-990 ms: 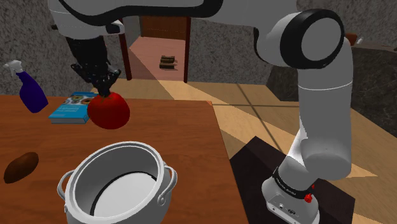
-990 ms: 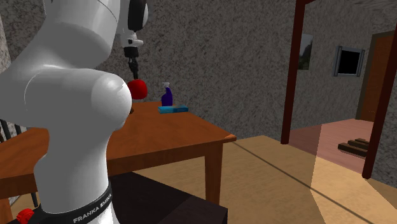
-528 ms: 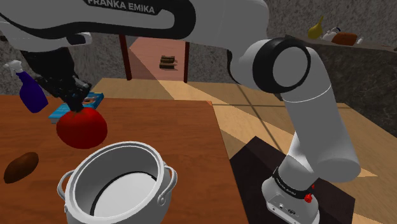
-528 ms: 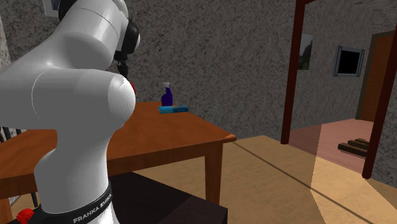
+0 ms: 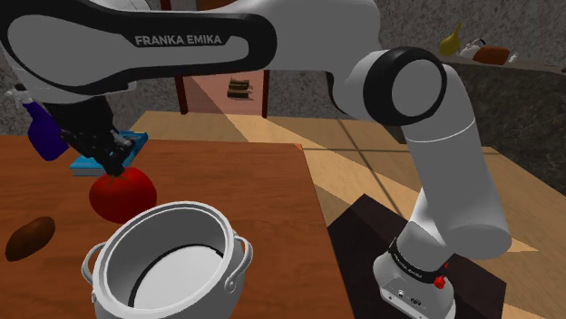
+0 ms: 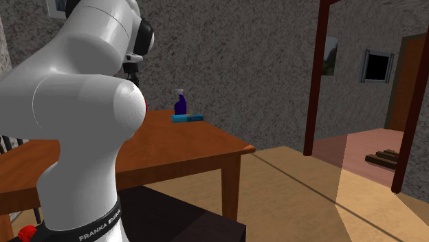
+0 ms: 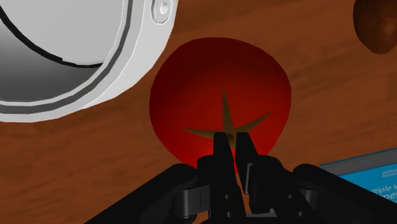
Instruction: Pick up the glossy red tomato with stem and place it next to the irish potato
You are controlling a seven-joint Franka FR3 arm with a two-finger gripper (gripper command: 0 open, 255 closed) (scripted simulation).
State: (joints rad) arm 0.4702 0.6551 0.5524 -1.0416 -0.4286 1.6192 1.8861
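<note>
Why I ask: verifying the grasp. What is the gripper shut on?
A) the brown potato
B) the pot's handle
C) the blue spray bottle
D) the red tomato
D: in the wrist view the gripper pinches the red tomato at its stem, beside the white pot.

Finishes on the wooden desk (image 5: 245,190)
The tomato (image 7: 219,105) at the matt black end effector (image 7: 232,141) is smooth, faintly glossy red; the pot (image 7: 141,57) beside it smooth, pale, metal-like.

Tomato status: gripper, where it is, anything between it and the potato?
Gripper shut on tomato at the stem. Tomato beside the white pot rim; potato off toward the shoulder view's left. Nothing seen between them; pot close alongside.
</note>
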